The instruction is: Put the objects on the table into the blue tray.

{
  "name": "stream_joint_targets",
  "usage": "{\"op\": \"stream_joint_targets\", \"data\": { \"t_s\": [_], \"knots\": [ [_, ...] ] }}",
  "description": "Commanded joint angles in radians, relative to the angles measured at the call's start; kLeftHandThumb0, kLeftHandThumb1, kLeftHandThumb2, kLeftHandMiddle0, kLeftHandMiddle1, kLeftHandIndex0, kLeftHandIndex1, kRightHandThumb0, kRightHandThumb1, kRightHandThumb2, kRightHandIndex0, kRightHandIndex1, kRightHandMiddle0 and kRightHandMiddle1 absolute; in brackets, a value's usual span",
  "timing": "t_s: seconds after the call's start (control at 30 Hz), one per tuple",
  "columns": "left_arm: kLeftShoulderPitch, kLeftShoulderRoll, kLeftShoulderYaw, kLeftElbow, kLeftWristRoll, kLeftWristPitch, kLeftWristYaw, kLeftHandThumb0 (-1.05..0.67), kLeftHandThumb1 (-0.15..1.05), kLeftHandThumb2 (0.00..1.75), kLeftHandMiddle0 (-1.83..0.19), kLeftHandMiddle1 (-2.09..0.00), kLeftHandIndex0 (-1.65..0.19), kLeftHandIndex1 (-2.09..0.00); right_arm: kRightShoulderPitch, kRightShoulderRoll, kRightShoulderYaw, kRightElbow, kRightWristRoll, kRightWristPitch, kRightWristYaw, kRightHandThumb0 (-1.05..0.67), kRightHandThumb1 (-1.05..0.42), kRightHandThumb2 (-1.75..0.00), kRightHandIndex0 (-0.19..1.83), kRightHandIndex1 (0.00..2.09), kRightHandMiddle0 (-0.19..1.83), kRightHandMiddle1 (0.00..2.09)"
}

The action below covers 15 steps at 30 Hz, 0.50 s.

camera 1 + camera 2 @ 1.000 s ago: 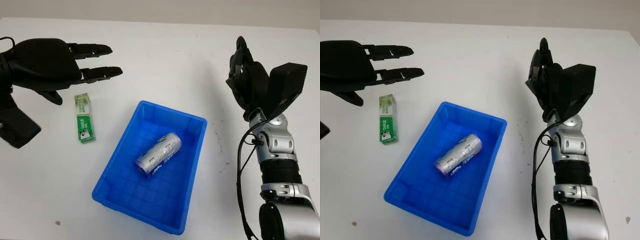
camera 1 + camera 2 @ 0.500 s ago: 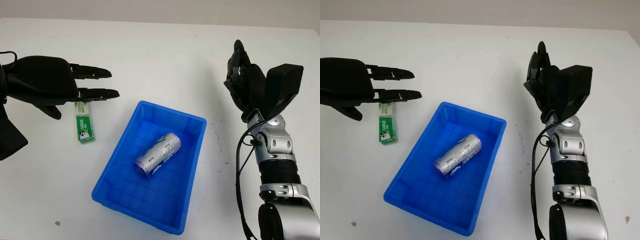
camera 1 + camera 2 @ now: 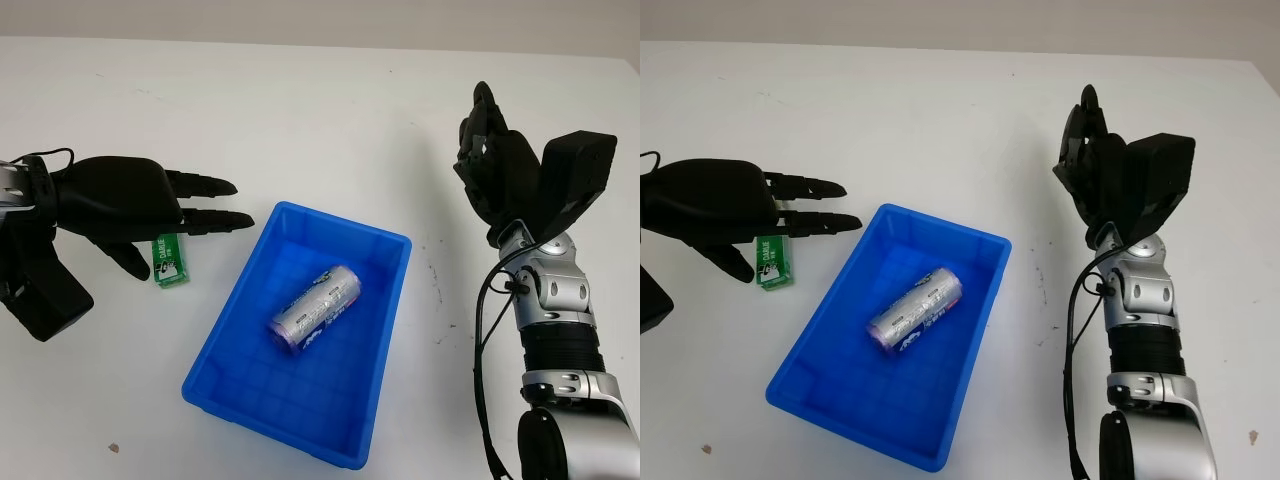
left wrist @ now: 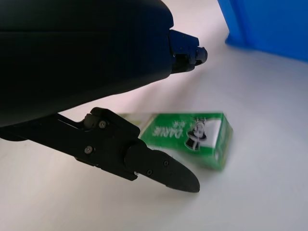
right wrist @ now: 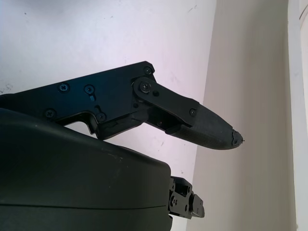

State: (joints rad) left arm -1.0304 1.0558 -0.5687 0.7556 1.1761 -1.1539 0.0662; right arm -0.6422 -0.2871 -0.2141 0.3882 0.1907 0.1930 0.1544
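My left hand (image 3: 125, 200), open, hangs over the green box (image 3: 168, 258), which lies flat on the white table (image 3: 320, 110) with bare surface at its 6, 9 and 12 o'clock; the blue tray (image 3: 225, 330) wall stands near at its 3 o'clock, my fingertips (image 3: 232, 219) just short of the rim. Inside the tray, a can (image 3: 315, 308) lies across the middle, leaving free floor toward the 6 and 12 o'clock ends. My right hand (image 3: 500, 170), open, is raised well off at the tray's 2 o'clock, open table between them.
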Motion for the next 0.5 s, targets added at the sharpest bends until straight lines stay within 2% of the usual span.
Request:
{"op": "stream_joint_targets", "data": {
  "t_s": [0.0,0.07,0.13,0.2,0.27,0.3,0.33,0.37,0.4,0.47],
  "knots": [
    [0.019,0.021,-0.049,-0.064,0.1,0.018,0.099,-0.2,1.01,0.13,-0.12,-0.1,-0.08,-0.13,0.001,0.003,-0.004,-0.019,0.008,0.004,0.005,-0.69,-1.05,-0.85,-0.19,0.0,-0.19,0.0],
    [0.023,0.033,-0.097,-0.103,0.223,0.058,0.254,-0.03,1.03,0.19,-0.19,-0.13,-0.13,-0.16,0.001,0.001,-0.002,-0.021,0.009,0.009,0.008,-0.69,-1.05,-0.85,-0.19,0.0,-0.19,0.0],
    [0.014,0.044,-0.156,-0.115,0.339,0.111,0.4,-0.05,1.04,0.15,-0.24,-0.28,-0.15,-0.33,0.0,-0.001,-0.005,-0.019,0.013,0.012,0.011,-0.7,-1.05,-0.86,-0.19,0.0,-0.19,0.0],
    [-0.008,0.044,-0.216,-0.094,0.436,0.164,0.523,-0.1,1.04,0.08,-0.23,-0.68,-0.06,-0.79,0.002,-0.003,-0.007,-0.022,0.016,0.015,0.012,-0.7,-1.05,-0.85,-0.19,0.0,-0.19,0.0],
    [-0.031,0.027,-0.261,-0.029,0.489,0.21,0.631,-0.13,1.04,0.07,-0.31,-0.85,-0.09,-1.02,0.003,-0.005,-0.008,-0.022,0.021,0.013,0.017,-0.7,-1.05,-0.85,-0.19,0.0,-0.19,0.0],
    [-0.041,0.015,-0.286,0.01,0.514,0.242,0.721,-0.16,1.04,0.16,-0.27,-1.18,-0.08,-1.27,0.004,-0.005,-0.01,-0.022,0.024,0.013,0.019,-0.69,-1.05,-0.85,-0.19,0.0,-0.19,0.0],
    [-0.051,0.006,-0.308,0.044,0.534,0.269,0.781,-0.15,1.03,0.13,-0.33,-1.62,-0.15,-1.59,0.004,-0.005,-0.011,-0.024,0.026,0.015,0.019,-0.69,-1.05,-0.84,-0.19,0.0,-0.19,0.0],
    [-0.062,-0.001,-0.324,0.07,0.546,0.289,0.817,-0.13,1.04,0.13,-0.39,-1.85,-0.13,-1.83,0.005,-0.006,-0.011,-0.027,0.026,0.018,0.021,-0.69,-1.05,-0.84,-0.19,0.0,-0.19,0.0],
    [-0.074,-0.008,-0.348,0.093,0.569,0.318,0.867,-0.13,1.04,0.15,-0.51,-2.0,-0.15,-1.99,0.005,-0.006,-0.012,-0.028,0.028,0.018,0.022,-0.69,-1.05,-0.84,-0.19,0.0,-0.19,0.0],
    [-0.096,-0.017,-0.381,0.123,0.596,0.363,0.907,-0.12,1.05,0.17,-0.63,-2.07,-0.18,-2.07,0.006,-0.007,-0.012,-0.027,0.03,0.012,0.03,-0.69,-1.05,-0.84,-0.19,0.0,-0.19,0.0]
  ]
}}
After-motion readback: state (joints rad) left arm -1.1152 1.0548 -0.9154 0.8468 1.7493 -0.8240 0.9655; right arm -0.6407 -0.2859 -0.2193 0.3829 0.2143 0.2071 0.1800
